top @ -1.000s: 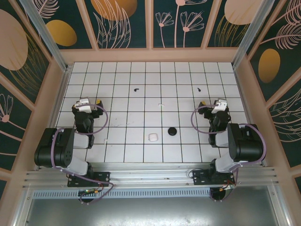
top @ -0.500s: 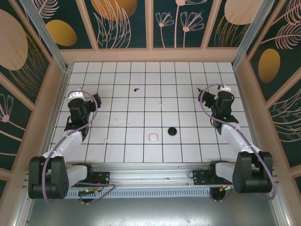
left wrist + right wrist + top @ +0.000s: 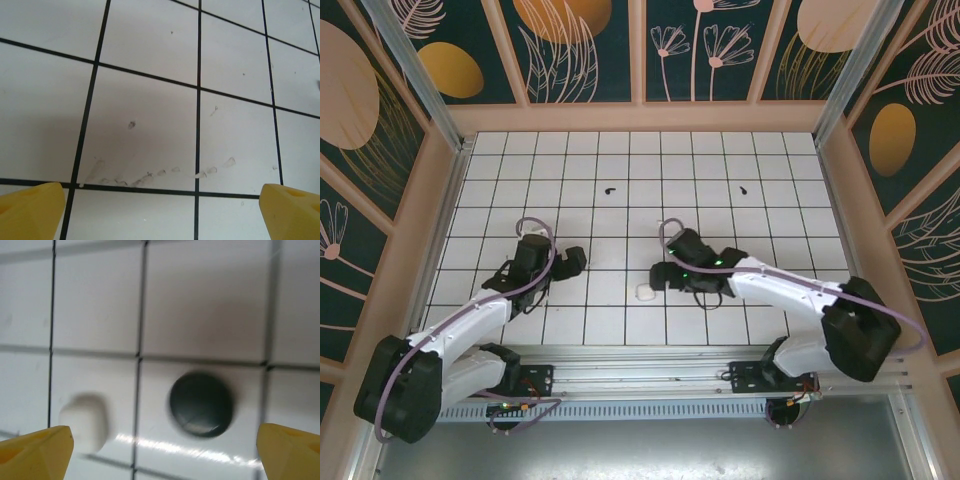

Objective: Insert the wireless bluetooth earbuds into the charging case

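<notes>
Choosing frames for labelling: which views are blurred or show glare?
Right wrist: blurred, black disc and white object smeared, glare streak on the tiles beneath them. Left wrist: sharp, faint shadow mid-frame. Top external: sharp, evenly lit.

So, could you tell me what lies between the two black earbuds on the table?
Only bare white tiles lie between the left earbud and the right earbud, as the top view shows.

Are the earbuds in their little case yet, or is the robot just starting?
Just starting. Nothing looks done: two black earbuds lie on far tiles, away from the white case. In hand: nothing; the right arm hovers near the case and a black disc, jaws open. Still to do: picking up and inserting each earbud.
</notes>
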You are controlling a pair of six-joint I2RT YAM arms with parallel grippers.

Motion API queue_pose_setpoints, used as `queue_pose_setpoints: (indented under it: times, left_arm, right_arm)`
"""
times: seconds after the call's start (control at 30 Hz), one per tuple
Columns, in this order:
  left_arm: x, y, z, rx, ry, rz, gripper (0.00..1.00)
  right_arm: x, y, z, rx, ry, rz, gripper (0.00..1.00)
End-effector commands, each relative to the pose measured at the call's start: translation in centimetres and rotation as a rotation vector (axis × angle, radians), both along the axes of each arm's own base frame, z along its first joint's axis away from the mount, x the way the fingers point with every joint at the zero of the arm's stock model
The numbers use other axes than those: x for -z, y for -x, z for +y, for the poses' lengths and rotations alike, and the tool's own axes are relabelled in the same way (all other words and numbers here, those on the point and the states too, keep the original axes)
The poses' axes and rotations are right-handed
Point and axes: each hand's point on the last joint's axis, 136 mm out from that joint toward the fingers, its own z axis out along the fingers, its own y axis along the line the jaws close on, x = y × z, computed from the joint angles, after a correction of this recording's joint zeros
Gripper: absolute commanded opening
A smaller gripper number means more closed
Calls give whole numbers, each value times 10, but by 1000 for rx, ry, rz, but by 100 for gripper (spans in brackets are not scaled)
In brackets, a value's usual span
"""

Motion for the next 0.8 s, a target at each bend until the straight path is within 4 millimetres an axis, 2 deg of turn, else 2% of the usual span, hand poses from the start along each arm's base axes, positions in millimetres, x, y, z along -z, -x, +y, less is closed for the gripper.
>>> queue_pose_setpoints:
  times: [0.0,0.2,0.37,0.57,0.67,0.77]
  left_arm:
    - [0,-1,-1,-15,-17,29,98]
    - [-6,-5,-5,16,-32,22,98]
    - [-8,1,-16,82,3,21,98]
    - [-9,8,-36,181,77,42,91]
    - [-12,9,-52,239,153,41,83]
    - [-12,8,-63,269,203,51,81]
  right_arm:
    - [6,12,21,0,25,58,92]
    - [31,18,45,-103,162,82,91]
    - [43,17,55,-149,216,87,80]
    - [50,16,54,-177,266,68,73]
    - [54,16,51,-183,279,64,70]
    - [57,14,47,-180,297,55,66]
